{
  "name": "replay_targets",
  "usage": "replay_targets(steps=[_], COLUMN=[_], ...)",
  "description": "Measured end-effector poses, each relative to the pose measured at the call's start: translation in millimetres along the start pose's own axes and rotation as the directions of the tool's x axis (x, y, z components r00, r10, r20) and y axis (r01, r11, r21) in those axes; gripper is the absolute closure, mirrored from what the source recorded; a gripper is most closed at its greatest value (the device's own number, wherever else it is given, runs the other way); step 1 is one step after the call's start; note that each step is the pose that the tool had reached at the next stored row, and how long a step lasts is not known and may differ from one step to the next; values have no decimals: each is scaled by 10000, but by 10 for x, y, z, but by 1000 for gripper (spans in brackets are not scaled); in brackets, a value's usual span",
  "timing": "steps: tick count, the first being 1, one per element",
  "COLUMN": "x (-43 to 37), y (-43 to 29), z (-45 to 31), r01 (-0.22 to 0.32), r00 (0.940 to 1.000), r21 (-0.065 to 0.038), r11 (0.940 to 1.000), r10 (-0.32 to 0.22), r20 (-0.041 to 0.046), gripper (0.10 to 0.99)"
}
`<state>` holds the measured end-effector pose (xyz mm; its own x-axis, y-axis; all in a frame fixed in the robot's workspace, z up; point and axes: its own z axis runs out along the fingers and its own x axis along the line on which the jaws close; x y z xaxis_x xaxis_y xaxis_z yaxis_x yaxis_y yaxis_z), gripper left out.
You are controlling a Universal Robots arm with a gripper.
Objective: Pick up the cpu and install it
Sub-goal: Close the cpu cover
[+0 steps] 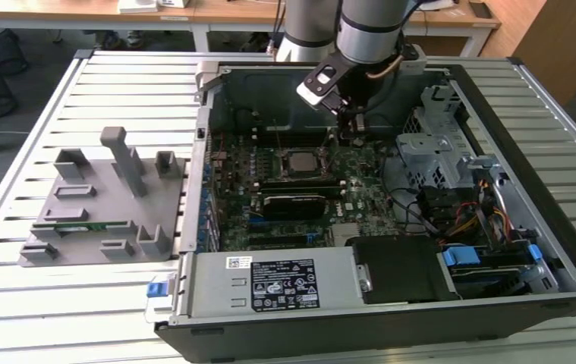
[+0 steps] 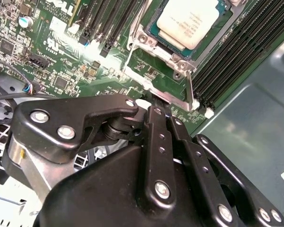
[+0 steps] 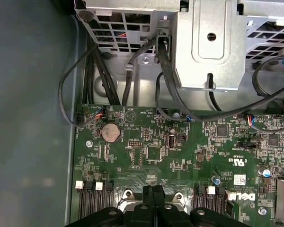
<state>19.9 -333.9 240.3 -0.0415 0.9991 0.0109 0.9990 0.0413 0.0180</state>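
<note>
The cpu (image 1: 296, 161) lies flat in its socket in the middle of the motherboard (image 1: 363, 189), silver top facing up. In the second wrist view the cpu (image 2: 194, 21) sits inside the metal socket frame (image 2: 173, 59). My gripper (image 1: 353, 130) is low over the board, just behind the socket and toward the exterior view's right. Its black fingers (image 2: 157, 124) are pressed together, and the tips (image 3: 153, 190) rest at the socket frame's edge. I see nothing held between them.
The open computer case (image 1: 530, 159) walls in the board. A metal drive cage (image 1: 432, 152) and cables (image 3: 161, 66) stand close by the gripper. Memory slots (image 2: 227, 52) flank the socket. A grey fixture (image 1: 96, 205) holding a green memory stick (image 1: 80, 225) sits at the exterior view's left.
</note>
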Motion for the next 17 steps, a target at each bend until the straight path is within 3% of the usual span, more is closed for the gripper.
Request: replay_targets(steps=[17], x=[3], y=[-87], z=[9], r01=[0], r00=[10000], r21=[0], r11=[10000], r10=[0], r20=[-1], gripper=[980])
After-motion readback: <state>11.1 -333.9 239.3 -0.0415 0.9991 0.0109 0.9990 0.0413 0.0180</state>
